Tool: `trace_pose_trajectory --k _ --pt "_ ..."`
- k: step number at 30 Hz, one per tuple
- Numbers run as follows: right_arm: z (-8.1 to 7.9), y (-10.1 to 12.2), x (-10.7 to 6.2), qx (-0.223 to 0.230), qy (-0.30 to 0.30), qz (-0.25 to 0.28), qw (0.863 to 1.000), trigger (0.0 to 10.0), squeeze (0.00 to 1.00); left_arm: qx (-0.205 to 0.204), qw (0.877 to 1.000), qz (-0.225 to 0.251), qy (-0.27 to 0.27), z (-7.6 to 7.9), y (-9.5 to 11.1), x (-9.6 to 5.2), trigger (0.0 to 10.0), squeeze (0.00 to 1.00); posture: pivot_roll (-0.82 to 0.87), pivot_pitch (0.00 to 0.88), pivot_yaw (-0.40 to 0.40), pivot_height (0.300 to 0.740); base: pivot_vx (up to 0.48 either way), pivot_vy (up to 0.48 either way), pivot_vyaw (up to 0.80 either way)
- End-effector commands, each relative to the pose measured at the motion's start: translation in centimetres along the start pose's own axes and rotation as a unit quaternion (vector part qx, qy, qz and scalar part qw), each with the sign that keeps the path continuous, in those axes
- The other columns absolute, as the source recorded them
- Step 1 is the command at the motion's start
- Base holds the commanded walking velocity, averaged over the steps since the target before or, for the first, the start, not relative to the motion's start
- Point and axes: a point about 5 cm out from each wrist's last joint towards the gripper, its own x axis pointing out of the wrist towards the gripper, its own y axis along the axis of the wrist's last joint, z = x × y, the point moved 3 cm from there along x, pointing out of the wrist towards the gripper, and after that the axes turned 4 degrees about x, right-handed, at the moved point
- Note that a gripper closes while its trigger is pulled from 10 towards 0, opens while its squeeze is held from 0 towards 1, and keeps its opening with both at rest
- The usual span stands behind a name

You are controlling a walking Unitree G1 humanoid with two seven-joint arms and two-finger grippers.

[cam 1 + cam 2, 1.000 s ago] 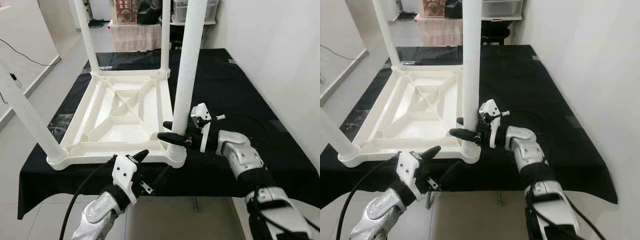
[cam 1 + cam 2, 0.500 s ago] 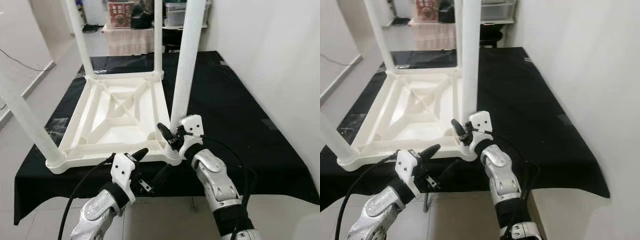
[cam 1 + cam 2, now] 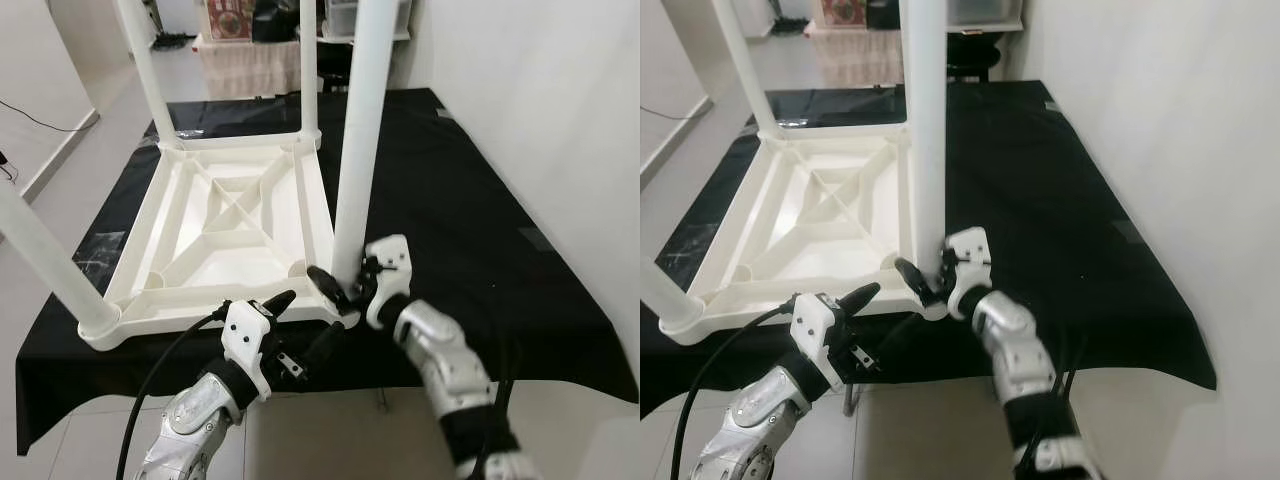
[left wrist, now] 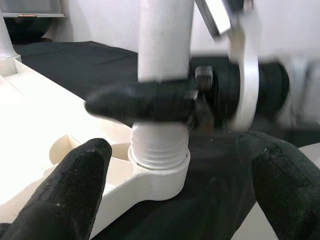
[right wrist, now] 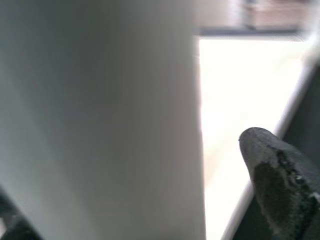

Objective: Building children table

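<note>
Right gripper (image 3: 338,287) apparently open around near table leg (image 3: 358,130); left gripper (image 3: 305,325) spread below

We note the overturned table (image 3: 225,225) and its legs (image 3: 358,120) are smooth white plastic, slightly glossy. The cloth (image 3: 470,190) beneath is matt black fabric. Gripper fingers (image 4: 75,185) look textured matt black.

one white upturned table top (image 3: 225,235) on one black cloth (image 3: 470,210), four white legs standing up from its corners — near right (image 3: 358,140), near left (image 3: 40,255), far left (image 3: 145,70), far right (image 3: 309,65) — and two grippers, left (image 3: 305,325) and right (image 3: 340,290).
</note>
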Motion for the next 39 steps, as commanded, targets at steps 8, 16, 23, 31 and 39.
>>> trace_pose_trajectory --k 8,16,23,31,39 --pt "-0.7 1.8 0.3 -0.023 0.178 -0.02 0.983 10.0 0.0 0.0 1.0 -0.009 0.003 0.1 -0.4 -0.4 10.0 0.0 0.0 0.109 0.003 0.74 0.0 0.0 0.0" --pt "-0.4 2.7 0.5 0.004 0.235 -0.031 0.972 0.0 0.0 0.0 1.0 -0.01 0.005 0.3 -0.3 -0.5 10.0 0.0 0.01 0.12 0.001 0.74 0.0 0.0 0.0" --pt "0.3 2.5 0.2 0.003 0.238 -0.029 0.971 0.0 0.0 -0.001 1.0 -0.01 0.005 0.3 -0.3 -0.6 10.0 0.0 0.0 0.125 0.005 0.74 0.0 0.0 0.0" --pt "2.4 1.2 -0.8 -0.007 0.118 -0.035 0.992 0.0 0.0 -0.003 1.0 -0.01 0.004 0.3 -0.2 -0.6 10.0 0.0 -0.01 0.138 0.001 0.74 0.0 0.0 0.0" --pt "0.6 -4.6 -2.1 -0.027 -0.2 -0.047 0.978 0.0 0.0 0.002 1.0 -0.011 0.001 -0.3 0.0 -0.8 10.0 0.0 -0.05 0.16 0.044 0.74 0.0 0.0 0.0"
